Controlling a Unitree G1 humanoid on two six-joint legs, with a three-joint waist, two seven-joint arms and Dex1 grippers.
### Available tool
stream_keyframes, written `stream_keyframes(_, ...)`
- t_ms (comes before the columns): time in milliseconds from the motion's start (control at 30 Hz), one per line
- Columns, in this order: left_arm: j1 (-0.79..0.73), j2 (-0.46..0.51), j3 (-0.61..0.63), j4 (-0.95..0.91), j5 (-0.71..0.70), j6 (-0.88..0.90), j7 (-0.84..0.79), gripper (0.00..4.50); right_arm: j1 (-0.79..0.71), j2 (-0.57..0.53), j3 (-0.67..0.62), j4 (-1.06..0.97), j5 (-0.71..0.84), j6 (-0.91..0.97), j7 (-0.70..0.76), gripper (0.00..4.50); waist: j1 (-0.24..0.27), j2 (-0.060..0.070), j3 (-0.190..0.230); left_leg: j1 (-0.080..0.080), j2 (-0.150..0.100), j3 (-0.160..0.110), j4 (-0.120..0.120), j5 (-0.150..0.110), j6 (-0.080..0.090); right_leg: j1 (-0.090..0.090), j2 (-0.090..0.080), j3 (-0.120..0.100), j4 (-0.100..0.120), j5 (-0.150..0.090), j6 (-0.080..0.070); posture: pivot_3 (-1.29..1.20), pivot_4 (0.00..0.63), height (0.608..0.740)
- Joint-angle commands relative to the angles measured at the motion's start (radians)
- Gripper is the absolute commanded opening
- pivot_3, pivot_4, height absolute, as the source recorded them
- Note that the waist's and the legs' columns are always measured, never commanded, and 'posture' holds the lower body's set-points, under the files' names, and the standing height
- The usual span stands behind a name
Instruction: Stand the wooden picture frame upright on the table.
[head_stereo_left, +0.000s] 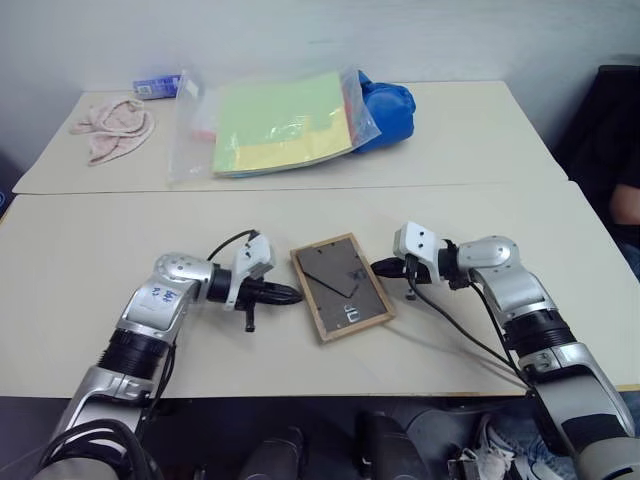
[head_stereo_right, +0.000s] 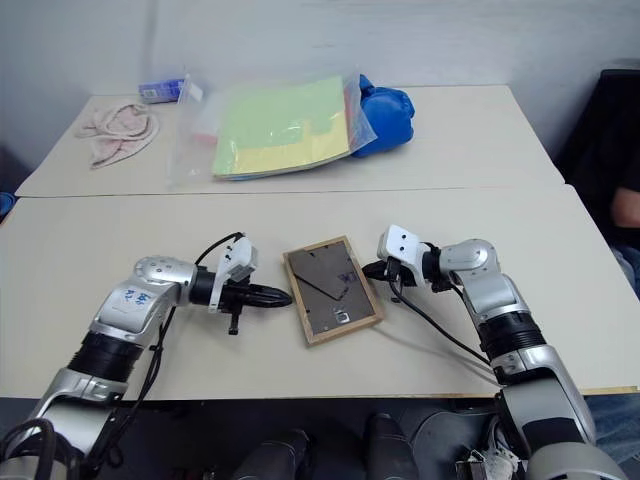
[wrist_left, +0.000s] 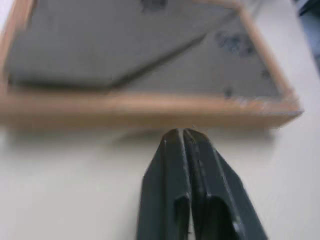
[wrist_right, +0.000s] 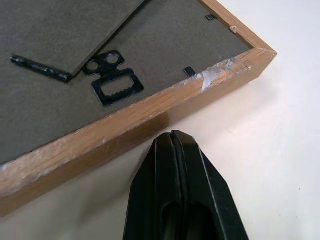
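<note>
While the wooden picture frame lay face down on the pale worktop below a grey wall, the left gripper pointed closed at its edge; the right gripper, closed and empty, sat just beside its opposite edge.

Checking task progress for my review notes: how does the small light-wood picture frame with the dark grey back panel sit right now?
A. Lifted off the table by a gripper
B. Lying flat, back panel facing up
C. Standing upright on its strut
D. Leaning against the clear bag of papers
B: the small light-wood picture frame lies flat on the pale beige table, its dark grey back panel and strut facing up.
</note>
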Motion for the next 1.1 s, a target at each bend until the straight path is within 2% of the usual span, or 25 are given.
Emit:
stream_keyframes(33,0.037,0.072,0.085,-0.077,-0.115,0.259,-0.001,1.23,0.031,-0.088,-0.011,-0.113,0.002,-0.026,0.078,0.0,-0.003,0.0,0.0,0.0,0.0,0.0,0.0,0.0,0.0,0.0,0.0,0.0,0.0,0.0,0.0,0.0,0.15,0.74)
stream_keyframes(167,0.06,0.084,0.169,-0.144,-0.257,0.587,0.052,2.49,0.082,-0.16,0.003,-0.217,0.0,-0.043,0.136,0.0,-0.004,0.0,0.0,0.0,0.0,0.0,0.0,0.0,0.0,0.0,0.0,0.0,0.0,0.0,0.0,0.0,0.15,0.74)
stream_keyframes(267,0.054,0.028,0.231,-0.169,-0.326,0.841,0.144,3.38,0.105,-0.174,0.015,-0.279,-0.013,-0.058,0.148,0.0,-0.002,0.0,0.0,0.0,0.0,0.0,0.0,0.0,0.0,0.0,0.0,0.0,0.0,0.0,0.0,0.0,0.15,0.74)
stream_keyframes(367,0.046,-0.034,0.271,-0.188,-0.353,0.959,0.218,4.33,0.113,-0.154,0.031,-0.327,-0.036,-0.053,0.116,0.0,-0.001,0.0,0.0,0.0,0.0,0.0,0.001,0.0,0.0,0.001,0.0,0.0,-0.001,0.0,0.0,0.0,0.15,0.74)
stream_keyframes(400,0.038,-0.051,0.283,-0.184,-0.365,0.989,0.239,4.49,0.116,-0.144,0.043,-0.345,-0.045,-0.045,0.106,0.0,0.0,0.0,0.0,0.001,0.0,0.0,0.001,0.0,0.0,0.001,0.0,0.0,-0.001,0.0,0.0,0.0,0.15,0.74)
stream_keyframes(633,0.012,-0.136,0.248,-0.145,-0.363,1.008,0.361,4.49,0.149,-0.074,0.097,-0.459,-0.047,0.035,0.085,0.0,0.011,0.0,-0.001,0.002,0.0,0.0,0.002,0.0,0.0,0.003,-0.001,0.0,-0.002,0.0,0.0,0.0,0.15,0.74)
stream_keyframes(867,-0.062,-0.223,0.242,-0.063,-0.401,0.973,0.355,4.49,0.159,-0.061,0.104,-0.474,-0.05,0.066,0.062,0.0,0.04,-0.001,-0.001,0.002,-0.002,-0.001,0.007,0.0,0.0,0.005,-0.001,0.0,-0.002,0.0,0.001,0.0,0.15,0.74)
stream_keyframes(967,-0.09,-0.242,0.243,-0.055,-0.417,0.956,0.345,3.89,0.16,-0.06,0.101,-0.474,-0.048,0.077,0.053,0.0,0.044,-0.001,-0.001,0.002,-0.003,-0.001,0.008,-0.001,0.001,0.005,-0.001,0.0,-0.002,0.001,0.001,0.0,0.15,0.74)
stream_keyframes(1100,-0.122,-0.225,0.25,-0.027,-0.437,0.959,0.326,2.63,0.163,-0.065,0.091,-0.471,-0.047,0.08,0.039,0.0,0.029,-0.003,0.0,0.0,-0.002,-0.001,0.008,-0.001,0.001,0.003,-0.001,0.0,-0.001,0.001,0.001,0.0,0.15,0.74)
